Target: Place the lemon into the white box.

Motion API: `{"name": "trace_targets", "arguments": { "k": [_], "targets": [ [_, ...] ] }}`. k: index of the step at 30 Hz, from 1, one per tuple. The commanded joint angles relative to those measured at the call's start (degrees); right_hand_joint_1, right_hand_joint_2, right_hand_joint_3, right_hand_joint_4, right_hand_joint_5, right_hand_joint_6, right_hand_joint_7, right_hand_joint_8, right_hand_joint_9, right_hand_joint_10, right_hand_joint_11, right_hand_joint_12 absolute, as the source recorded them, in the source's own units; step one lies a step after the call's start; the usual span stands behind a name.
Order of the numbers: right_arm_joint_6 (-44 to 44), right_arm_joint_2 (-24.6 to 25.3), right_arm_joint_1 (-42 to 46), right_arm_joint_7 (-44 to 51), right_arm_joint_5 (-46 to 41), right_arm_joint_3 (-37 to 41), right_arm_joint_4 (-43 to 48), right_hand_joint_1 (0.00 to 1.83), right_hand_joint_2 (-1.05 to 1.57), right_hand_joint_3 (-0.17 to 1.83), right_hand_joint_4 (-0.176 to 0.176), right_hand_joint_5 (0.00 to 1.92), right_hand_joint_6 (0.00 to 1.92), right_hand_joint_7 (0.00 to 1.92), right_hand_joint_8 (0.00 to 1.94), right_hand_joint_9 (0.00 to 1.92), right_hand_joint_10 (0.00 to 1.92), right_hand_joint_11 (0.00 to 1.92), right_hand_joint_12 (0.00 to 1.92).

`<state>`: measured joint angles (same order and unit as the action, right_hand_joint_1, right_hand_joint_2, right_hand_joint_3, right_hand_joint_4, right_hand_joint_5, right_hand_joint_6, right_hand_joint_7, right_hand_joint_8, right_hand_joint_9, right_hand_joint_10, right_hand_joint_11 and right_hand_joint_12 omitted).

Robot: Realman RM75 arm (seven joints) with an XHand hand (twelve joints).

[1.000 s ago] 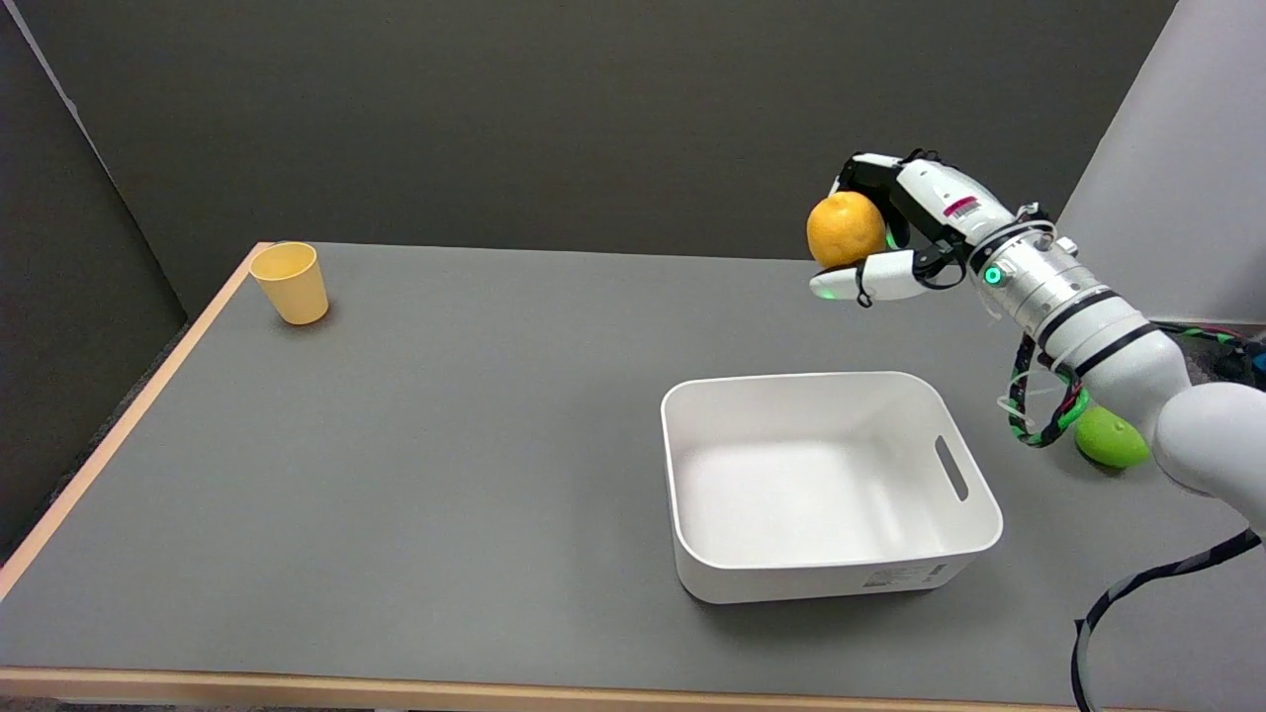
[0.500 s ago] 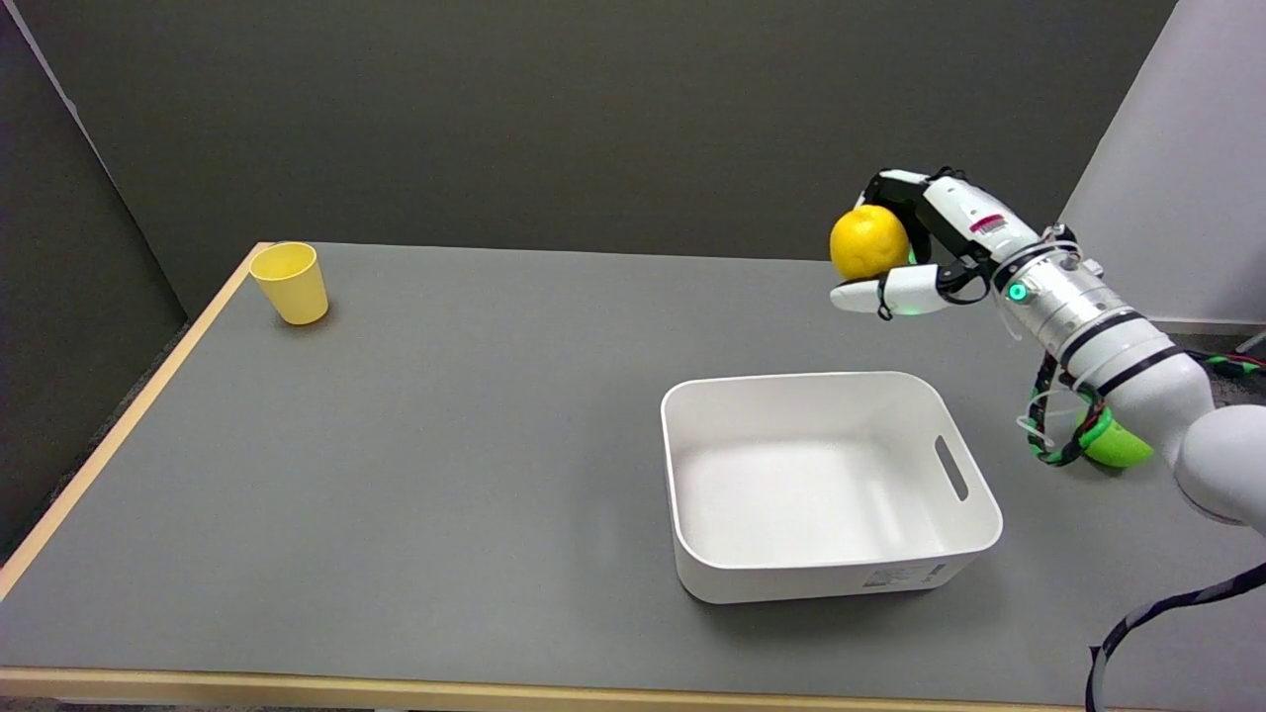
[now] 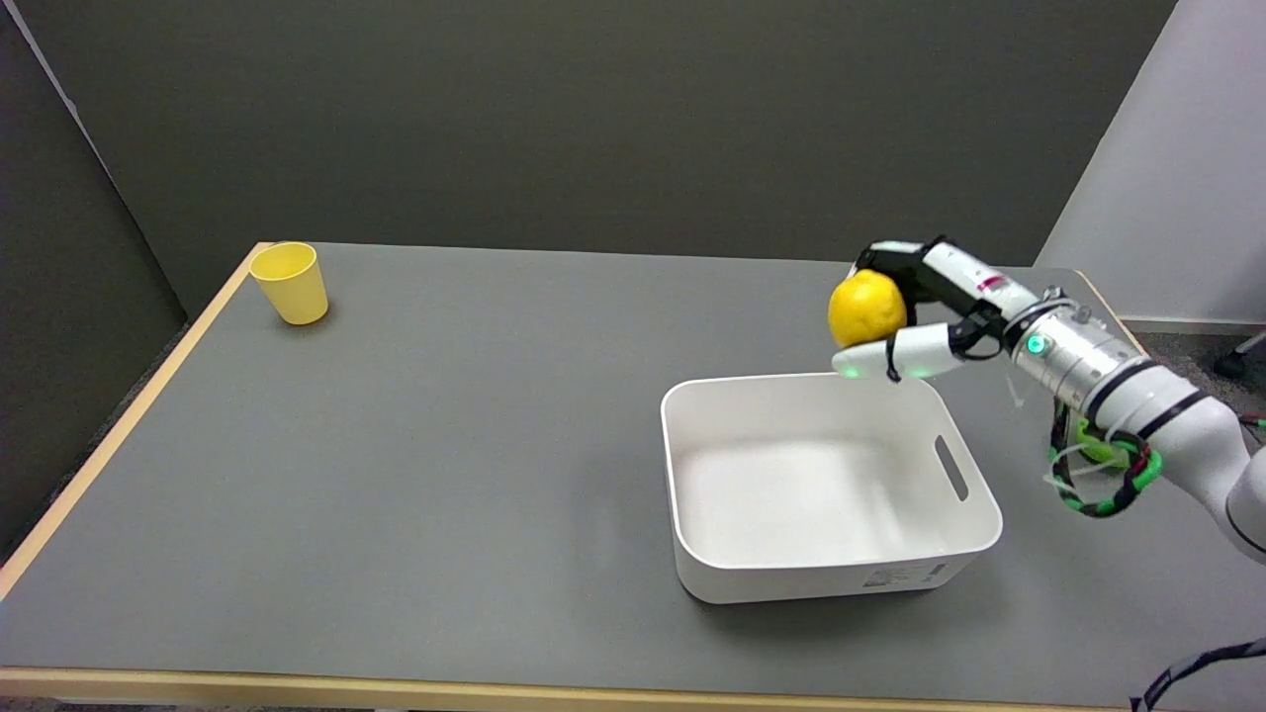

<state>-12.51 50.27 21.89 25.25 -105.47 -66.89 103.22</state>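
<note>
The yellow lemon (image 3: 866, 308) is in the air, gripped by my right hand (image 3: 915, 311) between the thumb below and the fingers curled over its top. Lemon and hand hover just above the far rim of the white box (image 3: 727, 572), toward its right end. The box stands on the grey table right of centre; its inside is bare, and a handle slot shows in its right wall.
A yellow cup (image 3: 289, 282) stands upright at the table's far left corner. A green fruit (image 3: 1096, 447) lies right of the box, mostly hidden behind my right arm's cables. The table's wooden edge (image 3: 119, 435) runs along the left and front.
My right hand has come down and toward the box with the lemon, from high above the far side to just over the box's far rim. Box and cup have stayed put.
</note>
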Motion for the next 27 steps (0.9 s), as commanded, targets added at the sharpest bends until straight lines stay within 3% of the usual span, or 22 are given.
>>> {"name": "trace_targets", "arguments": {
  "k": [1,21,23,25,27],
  "targets": [
    [-19.48,3.34,6.09,8.89,-21.7,2.96,-0.03,1.31,1.23,0.2,-0.176,0.46,1.52,0.63,1.8,0.67,1.64,0.57,1.92],
    [-22.15,1.72,5.75,9.53,-23.26,-1.29,-2.96,1.31,1.24,0.19,-0.176,0.44,1.53,0.62,1.8,0.67,1.66,0.62,1.92],
    [-23.42,1.62,5.55,9.53,-23.16,-0.79,-3.64,1.14,1.32,0.14,-0.176,0.42,1.58,0.64,1.84,0.67,1.64,0.5,1.92],
    [-24.81,1.46,5.21,9.53,-23.12,-0.28,-4.36,1.18,1.12,0.56,-0.175,0.32,1.05,0.48,1.77,0.61,1.55,0.15,1.89],
    [-25.68,1.25,4.77,9.53,-23.43,-0.15,-5.13,0.83,0.75,0.84,-0.168,0.13,0.47,0.24,0.81,0.25,0.99,0.18,1.58]
  ]
}}
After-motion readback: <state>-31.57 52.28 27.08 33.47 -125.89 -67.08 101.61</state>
